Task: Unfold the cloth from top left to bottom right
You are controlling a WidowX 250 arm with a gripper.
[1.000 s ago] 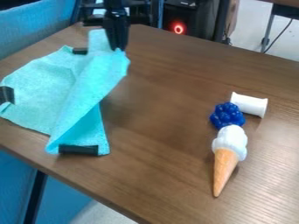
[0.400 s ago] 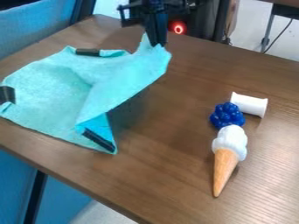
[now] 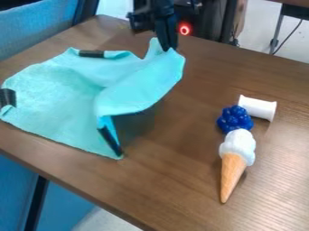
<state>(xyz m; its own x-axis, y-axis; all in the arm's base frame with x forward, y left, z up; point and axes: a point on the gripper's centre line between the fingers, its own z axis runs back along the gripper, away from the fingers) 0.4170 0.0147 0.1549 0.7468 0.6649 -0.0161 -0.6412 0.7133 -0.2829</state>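
Camera view: hand (image 3: pixel 167 48) pinched tight on cloth's (image 3: pixel 60 99) raised corner; rest lies on table (image 3: pixel 175 180), left side of view. Likely held up so the fold opens without dragging.

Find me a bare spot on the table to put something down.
Bare table lies between the cloth and the toy cone, and right of the cone. It's crowded where the gripper holds the cloth up, and where cone, blue cluster and white cylinder bunch together.

Likely a robotics lab; robot arm (image 3: pixel 151 16) above brown table (image 3: pixel 172 158); blue upholstery (image 3: pixel 36 27) alongside.
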